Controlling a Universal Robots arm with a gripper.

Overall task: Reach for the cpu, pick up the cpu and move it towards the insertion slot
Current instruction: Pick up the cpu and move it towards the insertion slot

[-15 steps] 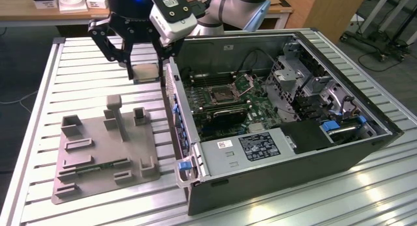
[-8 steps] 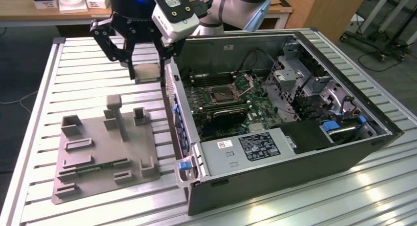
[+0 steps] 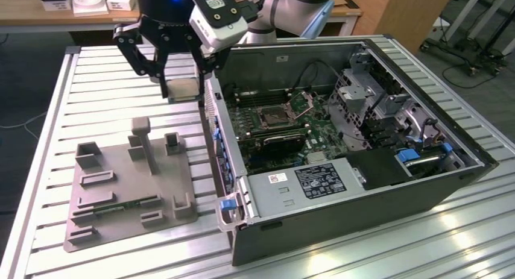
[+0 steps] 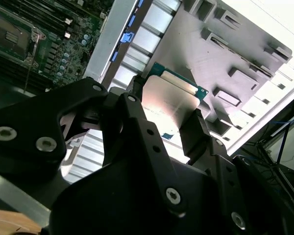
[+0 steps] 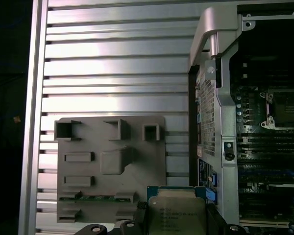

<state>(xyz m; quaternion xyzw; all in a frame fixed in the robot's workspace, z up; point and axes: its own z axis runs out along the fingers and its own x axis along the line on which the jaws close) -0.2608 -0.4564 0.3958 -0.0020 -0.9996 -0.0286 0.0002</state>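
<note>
The cpu (image 3: 183,88) sits clamped within the gripper (image 3: 182,91), lifted.

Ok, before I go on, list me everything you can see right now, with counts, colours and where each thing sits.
cpu: one, silvery top with green edge, held in the air over the slatted table, beside the open case's wall.
insertion slot: one, silver frame with dark centre, bracket raised, on the board inside the case.
computer case: one, dark grey, lying open on the exterior view's right.
grey tray: one, on the table at the exterior view's left.
memory stick: one, green, lying in the tray's near end.
slatted table: one, silver.
claw: one, black, shut on the cpu.
</note>
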